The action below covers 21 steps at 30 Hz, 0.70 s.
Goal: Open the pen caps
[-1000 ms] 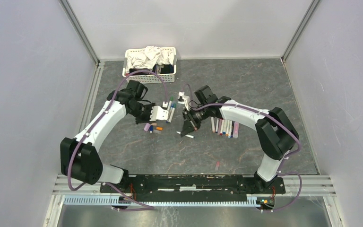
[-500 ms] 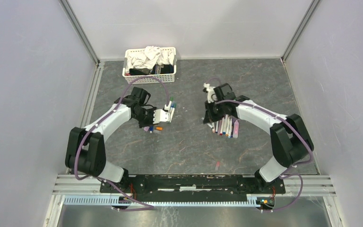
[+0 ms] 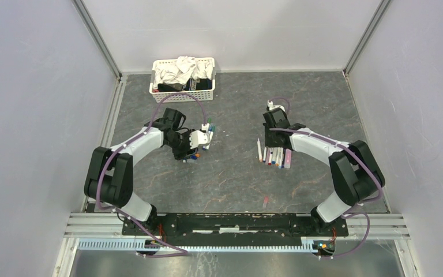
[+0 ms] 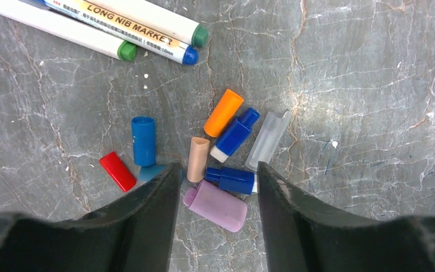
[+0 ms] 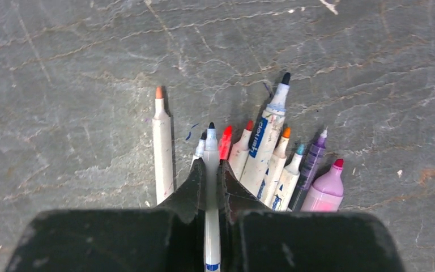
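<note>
Left gripper [image 4: 216, 168]: jaws apart, nothing held, poised over the caps.
Caps: small plastic cylindrical pen caps [image 4: 224, 112] in orange, blue, red, lilac, beige and clear lie loose on the grey marbled tabletop [image 4: 368, 85].
Right gripper [image 5: 210, 164]: jaws clamped on a thin white pen [image 5: 210, 144] with a dark tip.
Other pens: uncapped white-barrelled markers [image 5: 263, 150] lie side by side just beside it.

Print on my markers
"MARKER" runs along the blue-ended white marker [image 4: 130, 25] above the orange cap [image 4: 224, 113]; smaller print beneath it is unreadable.
</note>
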### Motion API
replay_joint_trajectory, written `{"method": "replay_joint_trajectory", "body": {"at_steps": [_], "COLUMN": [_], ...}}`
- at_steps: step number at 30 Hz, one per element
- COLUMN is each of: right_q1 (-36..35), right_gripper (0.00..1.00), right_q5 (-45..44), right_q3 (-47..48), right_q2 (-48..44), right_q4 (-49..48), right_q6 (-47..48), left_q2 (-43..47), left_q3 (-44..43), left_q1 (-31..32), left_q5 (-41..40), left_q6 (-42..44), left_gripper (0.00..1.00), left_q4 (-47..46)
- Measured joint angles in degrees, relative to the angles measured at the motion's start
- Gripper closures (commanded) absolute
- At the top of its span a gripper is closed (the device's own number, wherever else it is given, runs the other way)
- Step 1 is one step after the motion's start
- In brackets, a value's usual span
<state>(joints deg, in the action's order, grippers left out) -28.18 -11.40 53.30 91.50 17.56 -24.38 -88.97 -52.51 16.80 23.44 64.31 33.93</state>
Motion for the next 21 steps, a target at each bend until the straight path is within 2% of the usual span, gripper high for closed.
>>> {"method": "replay_joint_trajectory", "body": {"at_steps": [1, 4, 9, 17, 21], "right_q1": [-0.2, -1.4, -2.8, -2.9, -2.9], "right_gripper": [0.90, 0.84, 0.71, 0.70, 0.71], "right_q5": [-1.2, -4.6, -6.6, -6.9, -6.9], "right_q3": [-0.1, -0.3, 0.0, 0.3, 0.4], "right_q2": [0.2, 0.5, 2.1, 3.6, 3.1], "right_q4": [-0.2, -0.4, -0.7, 0.1, 0.7], "right_q6": [-0.7, -2.7, -4.2, -4.9, -5.0], "left_q2": [0.1, 0.8, 2.4, 4.1, 6.5], "left_q3": [-0.2, -1.6, -7.4, -21.6, -24.0], "left_q1": [0.0, 0.0, -0.1, -0.7, -1.5], "left_q5": [0.0, 0.2, 0.3, -2.2, -4.6], "left_q6": [-0.5, -2.5, -5.8, -14.6, -18.8], "left_gripper": [0.13, 0.01, 0.00, 0.00, 0.00], "left_q4": [0.1, 1.6, 5.7, 12.7, 12.7]}}
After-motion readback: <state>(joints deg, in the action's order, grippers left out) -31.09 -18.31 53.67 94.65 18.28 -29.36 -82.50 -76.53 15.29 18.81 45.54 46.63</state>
